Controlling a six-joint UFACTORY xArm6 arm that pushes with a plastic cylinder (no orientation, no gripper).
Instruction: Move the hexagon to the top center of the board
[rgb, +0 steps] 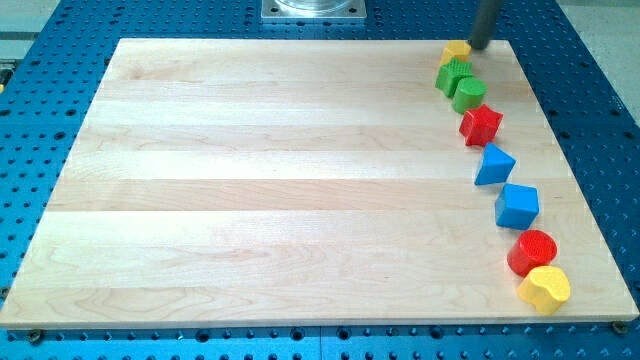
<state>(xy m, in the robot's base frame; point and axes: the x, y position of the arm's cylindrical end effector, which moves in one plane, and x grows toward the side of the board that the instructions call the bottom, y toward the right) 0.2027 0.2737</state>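
The yellow hexagon (456, 50) lies at the board's top right corner, close to the top edge. My tip (477, 47) stands just to the right of it, touching or almost touching its right side. Directly below the hexagon sits a green star-like block (452, 75), touching it. The dark rod rises from the tip out of the view's top.
A line of blocks runs down the right side of the wooden board (280, 180): a green cylinder (469, 94), a red star (481, 124), a blue triangle (494, 165), a blue cube (517, 205), a red cylinder (532, 250) and a yellow heart (544, 289).
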